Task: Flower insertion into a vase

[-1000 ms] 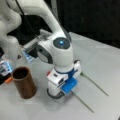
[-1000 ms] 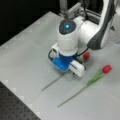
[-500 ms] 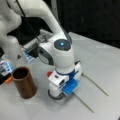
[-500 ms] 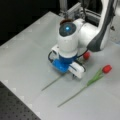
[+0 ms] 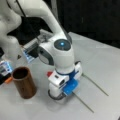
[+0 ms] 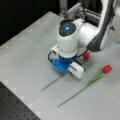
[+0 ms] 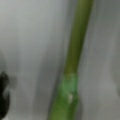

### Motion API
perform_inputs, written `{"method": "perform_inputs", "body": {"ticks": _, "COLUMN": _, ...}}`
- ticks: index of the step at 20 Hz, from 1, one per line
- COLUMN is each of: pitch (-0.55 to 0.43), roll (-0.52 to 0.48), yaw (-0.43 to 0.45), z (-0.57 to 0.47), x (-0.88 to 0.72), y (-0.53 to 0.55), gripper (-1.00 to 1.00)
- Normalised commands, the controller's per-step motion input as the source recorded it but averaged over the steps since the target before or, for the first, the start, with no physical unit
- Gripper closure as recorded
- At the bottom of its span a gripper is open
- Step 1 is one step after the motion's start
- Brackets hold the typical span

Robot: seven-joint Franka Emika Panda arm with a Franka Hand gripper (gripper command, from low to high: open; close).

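Note:
The dark brown vase (image 5: 23,84) stands upright on the table at a front view's left, its mouth showing nothing inside. My gripper (image 5: 64,88) is pressed down close to the table to the right of the vase, over the stem of one flower (image 6: 52,83). That flower's red head (image 6: 86,55) peeks out behind the hand. The wrist view shows this green stem (image 7: 75,50) very near, running top to bottom. A second flower (image 6: 93,79) with a red head (image 6: 107,68) lies flat beside the gripper, apart from it. My fingertips are hidden under the hand.
The grey table (image 6: 25,55) carries both stems (image 5: 96,85) side by side. The arm's base and some blue-lit gear (image 5: 6,67) stand behind the vase. A dark perforated edge (image 6: 15,110) borders the table at a front view's bottom left.

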Motion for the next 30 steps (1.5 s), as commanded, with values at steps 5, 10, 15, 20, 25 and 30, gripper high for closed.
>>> {"method": "perform_inputs", "body": {"ticks": 5, "pitch": 0.047, "roll": 0.012, "yaw": 0.112, "z": 0.02, "x": 0.11, "y": -0.11, "gripper": 1.0}}
{"method": "perform_inputs", "body": {"ticks": 10, "pitch": 0.055, "roll": 0.038, "yaw": 0.113, "z": 0.08, "x": 0.08, "y": -0.12, "gripper": 1.0}}
{"method": "perform_inputs", "body": {"ticks": 15, "pitch": 0.078, "roll": 0.059, "yaw": 0.08, "z": 0.17, "x": 0.02, "y": -0.13, "gripper": 1.0}}
{"method": "perform_inputs", "body": {"ticks": 20, "pitch": 0.077, "roll": 0.06, "yaw": 0.039, "z": 0.25, "x": -0.05, "y": -0.11, "gripper": 1.0}}
{"method": "perform_inputs", "body": {"ticks": 25, "pitch": 0.035, "roll": 0.083, "yaw": 0.028, "z": 0.19, "x": -0.06, "y": -0.07, "gripper": 1.0}}
{"method": "perform_inputs", "body": {"ticks": 30, "pitch": 0.01, "roll": 0.093, "yaw": 0.014, "z": 0.28, "x": -0.1, "y": -0.03, "gripper": 1.0}}
